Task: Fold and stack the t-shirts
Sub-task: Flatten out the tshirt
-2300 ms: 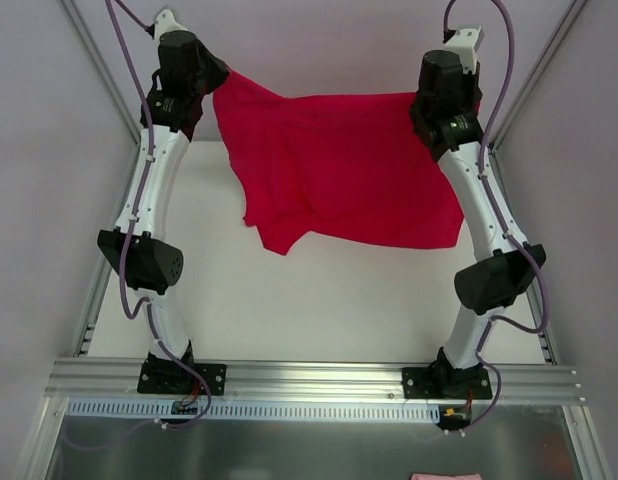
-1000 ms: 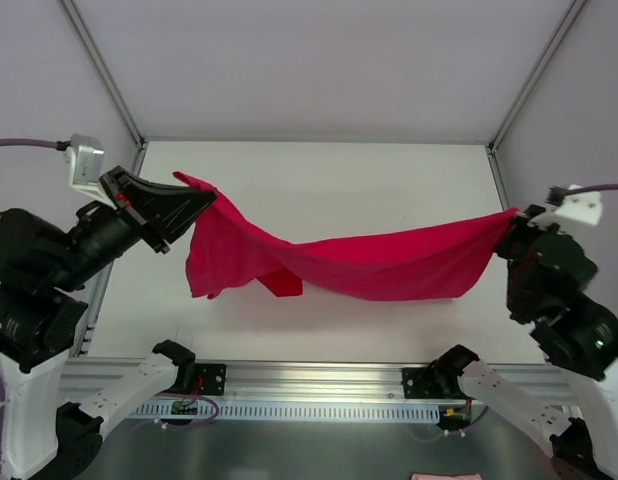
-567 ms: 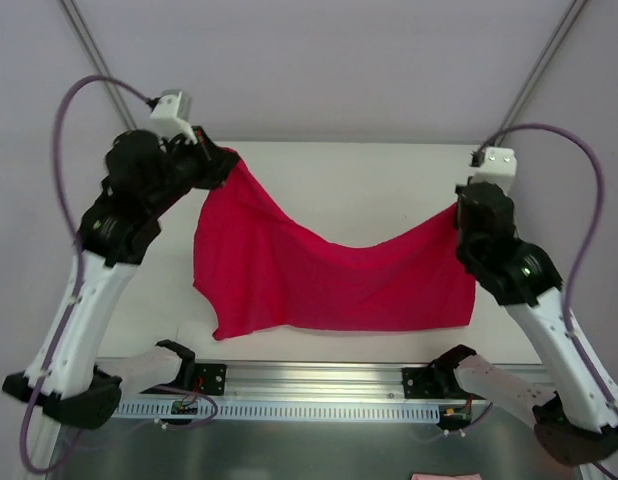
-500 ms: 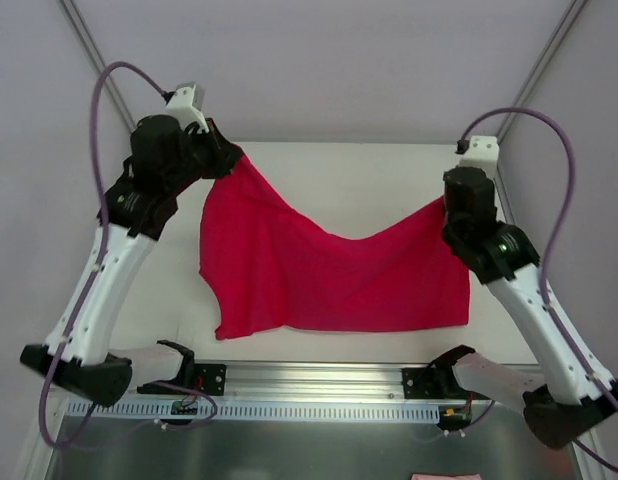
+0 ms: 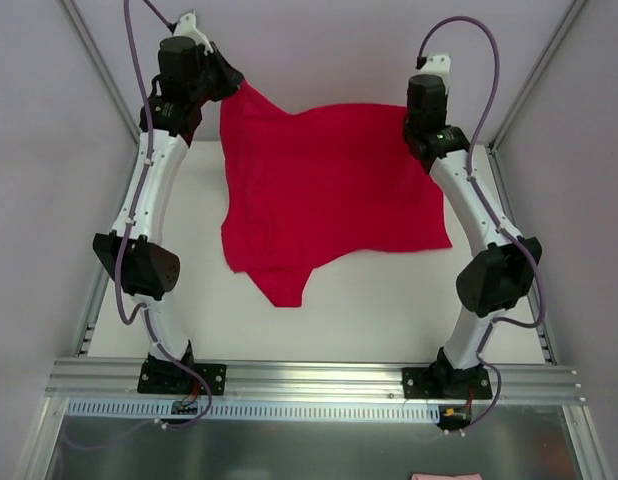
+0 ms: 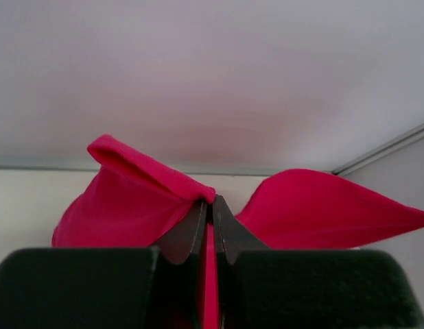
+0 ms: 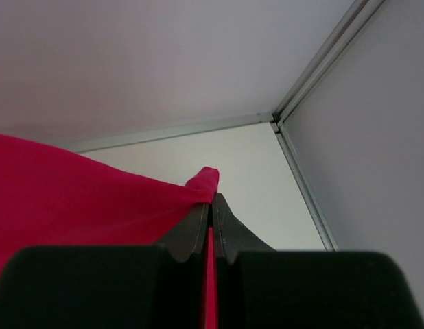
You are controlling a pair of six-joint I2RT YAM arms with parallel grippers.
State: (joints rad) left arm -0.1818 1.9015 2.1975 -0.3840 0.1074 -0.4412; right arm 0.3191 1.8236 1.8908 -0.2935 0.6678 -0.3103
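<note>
One crimson-red t-shirt (image 5: 324, 185) hangs stretched between both arms over the far half of the table (image 5: 389, 300). My left gripper (image 5: 232, 88) is shut on its far left corner; in the left wrist view the cloth (image 6: 140, 202) bunches at the gripper (image 6: 213, 201) tips. My right gripper (image 5: 414, 112) is shut on the far right corner, with the shirt (image 7: 81, 199) running between the jaws of that gripper (image 7: 213, 199). The shirt's lower part droops toward the table, a folded sleeve (image 5: 284, 280) lowest at the left.
Grey enclosure walls and metal corner posts (image 5: 534, 70) stand close behind both grippers. An aluminium rail (image 5: 309, 378) with the arm bases runs along the near edge. A bit of pink cloth (image 5: 444, 476) shows at the bottom edge.
Both arms swung toward the front edge and back toward the far wall, carrying the shirt with them. Both grips held throughout.
</note>
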